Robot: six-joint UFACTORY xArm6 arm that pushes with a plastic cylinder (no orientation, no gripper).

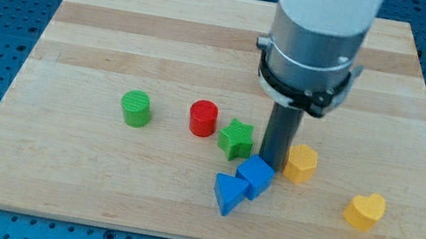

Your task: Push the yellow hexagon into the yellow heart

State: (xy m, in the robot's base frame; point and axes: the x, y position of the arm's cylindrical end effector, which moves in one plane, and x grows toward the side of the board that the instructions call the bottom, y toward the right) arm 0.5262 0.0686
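The yellow hexagon (301,163) sits on the wooden board right of centre, toward the view's bottom. The yellow heart (365,210) lies apart from it, further to the view's right and lower. My tip (272,165) stands right beside the hexagon's left side, between it and the green star (236,139); whether it touches the hexagon I cannot tell. The blue cube (255,177) sits just below the tip.
A blue triangle (226,195) touches the blue cube on its lower left. A red cylinder (203,119) and a green cylinder (137,109) stand to the view's left. The board's bottom edge (192,237) runs close below the blue blocks and the heart.
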